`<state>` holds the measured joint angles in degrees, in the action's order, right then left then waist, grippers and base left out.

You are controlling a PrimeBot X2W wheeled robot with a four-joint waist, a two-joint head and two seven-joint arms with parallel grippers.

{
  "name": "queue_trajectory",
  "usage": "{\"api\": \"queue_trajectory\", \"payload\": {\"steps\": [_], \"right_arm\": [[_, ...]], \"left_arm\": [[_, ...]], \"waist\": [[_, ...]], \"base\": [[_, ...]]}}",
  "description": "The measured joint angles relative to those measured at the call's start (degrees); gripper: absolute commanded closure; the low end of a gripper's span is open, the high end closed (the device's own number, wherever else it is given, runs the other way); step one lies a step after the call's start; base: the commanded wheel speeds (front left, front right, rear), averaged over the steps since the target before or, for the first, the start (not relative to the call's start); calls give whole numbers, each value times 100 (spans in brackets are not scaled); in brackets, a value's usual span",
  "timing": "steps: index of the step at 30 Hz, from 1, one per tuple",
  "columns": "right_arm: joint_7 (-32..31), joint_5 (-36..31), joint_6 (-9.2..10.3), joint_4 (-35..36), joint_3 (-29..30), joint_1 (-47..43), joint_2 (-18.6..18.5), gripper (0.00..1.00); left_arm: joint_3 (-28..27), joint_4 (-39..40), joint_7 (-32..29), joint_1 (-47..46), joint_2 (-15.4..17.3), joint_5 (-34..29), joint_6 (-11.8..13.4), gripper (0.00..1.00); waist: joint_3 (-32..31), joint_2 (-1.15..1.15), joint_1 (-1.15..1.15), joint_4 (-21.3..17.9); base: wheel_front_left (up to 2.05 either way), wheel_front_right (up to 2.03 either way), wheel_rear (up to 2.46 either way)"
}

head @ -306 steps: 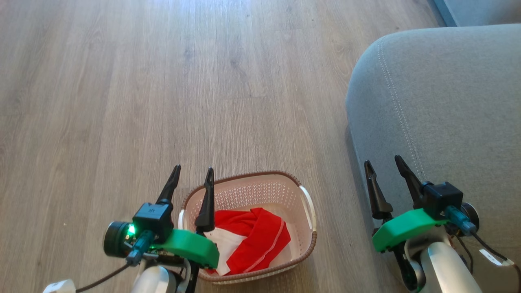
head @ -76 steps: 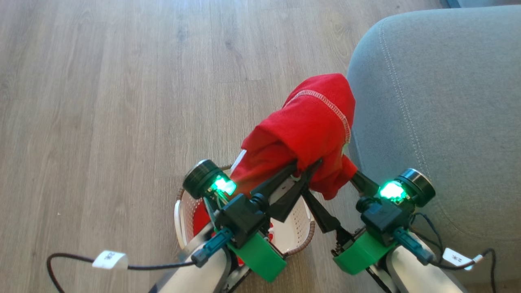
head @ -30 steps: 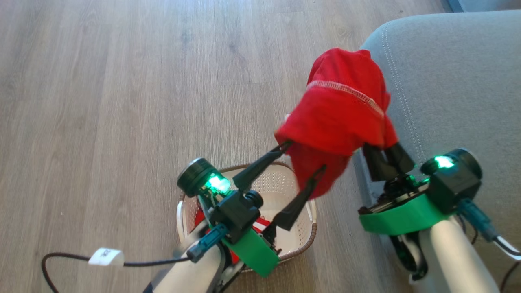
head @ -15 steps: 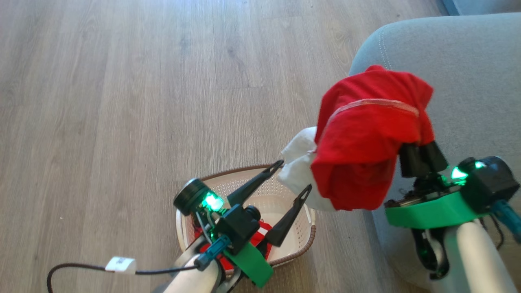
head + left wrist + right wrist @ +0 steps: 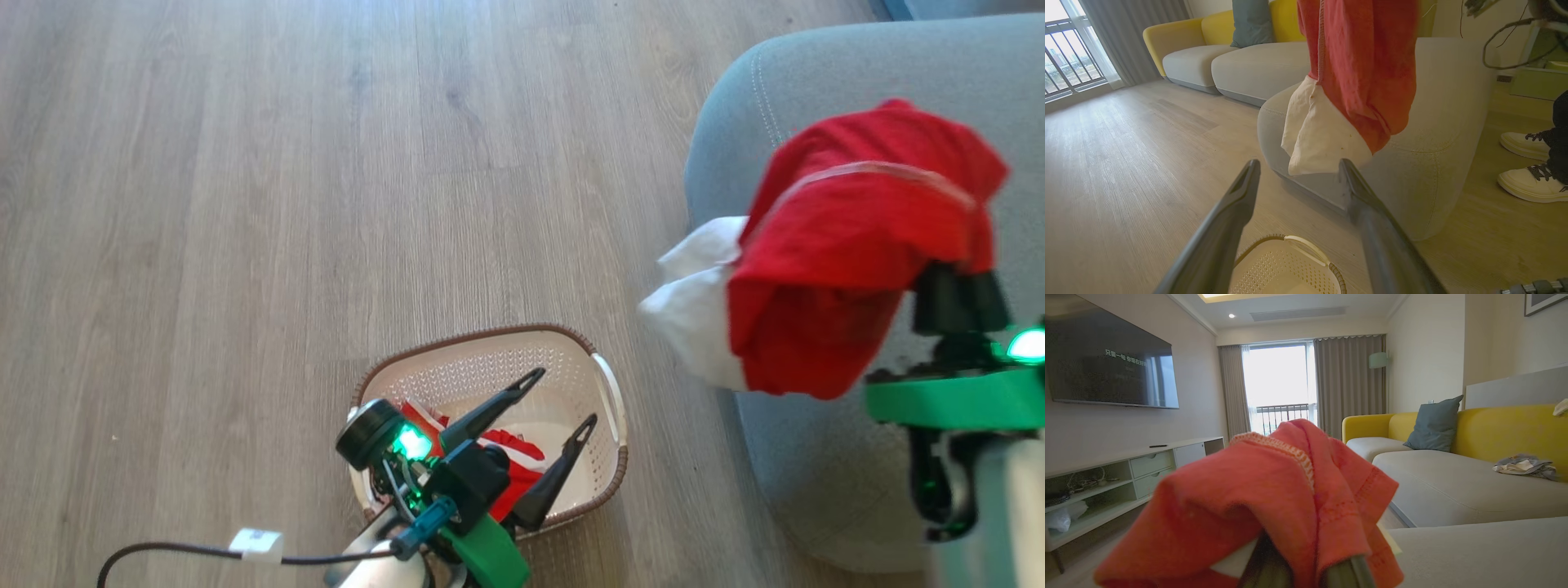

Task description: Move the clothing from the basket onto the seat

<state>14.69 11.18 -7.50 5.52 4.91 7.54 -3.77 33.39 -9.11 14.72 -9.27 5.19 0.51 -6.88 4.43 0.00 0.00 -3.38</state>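
Note:
A red garment (image 5: 849, 245) with a white cuff (image 5: 694, 310) hangs bunched over my right gripper (image 5: 955, 294), which is shut on it; the fingertips are hidden in the cloth. It hangs at the left edge of the grey seat (image 5: 857, 65), above the cushion. In the left wrist view the same garment (image 5: 1367, 61) dangles in front of the seat (image 5: 1437, 122). My left gripper (image 5: 564, 396) stands open and holds nothing, above the cream basket (image 5: 490, 359). A second red garment (image 5: 514, 457) lies in the basket, partly hidden by the left wrist.
A person's white shoes (image 5: 1527, 183) stand on the wood floor beside the seat. A yellow-backed sofa (image 5: 1506, 424) with a teal cushion (image 5: 1435, 424) and a heap of cloth (image 5: 1523, 465) lies beyond. A labelled cable (image 5: 253, 541) trails left of my left arm.
The left gripper let go of the red garment and sank back over the basket. The right gripper carried the garment to the right, from above the basket to over the seat's edge.

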Motion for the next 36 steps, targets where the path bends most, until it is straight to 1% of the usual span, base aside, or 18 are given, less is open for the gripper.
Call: {"api": "queue_trajectory", "payload": {"steps": [8, 14, 20, 26, 31, 36], "right_arm": [[0, -2, 1, -323, 879, 79, 59, 100], [0, 70, 0, -565, 1700, 510, 25, 100], [0, 336, 1, -937, 2254, 994, -350, 100], [1, 488, 1, -1338, 2646, 1556, -784, 100], [1, 476, 1, -1422, 2815, 1803, -947, 100], [1, 521, 1, -1708, 3023, 2232, -1157, 100]], "left_arm": [[43, -271, 0, 0, 60, 0, 0, 0], [83, -345, 0, -1, 105, 0, 0, 0], [199, -385, 0, -8, 199, -10, -1, 0], [343, -423, 0, -90, 318, -10, -7, 0], [369, -410, 0, -305, 420, -19, -8, 0], [401, -356, 0, -538, 528, -58, -8, 0]], "waist": [[104, 0, 0, -45], [212, 0, 0, -102], [443, 0, 0, -164], [803, 0, 0, -224], [1093, 0, 0, -253], [1471, 0, 1, -297]], "base": [[0, 0, 0], [0, 0, 0], [0, 0, 0], [0, 0, 0], [0, 0, 0], [0, 0, 0]]}}
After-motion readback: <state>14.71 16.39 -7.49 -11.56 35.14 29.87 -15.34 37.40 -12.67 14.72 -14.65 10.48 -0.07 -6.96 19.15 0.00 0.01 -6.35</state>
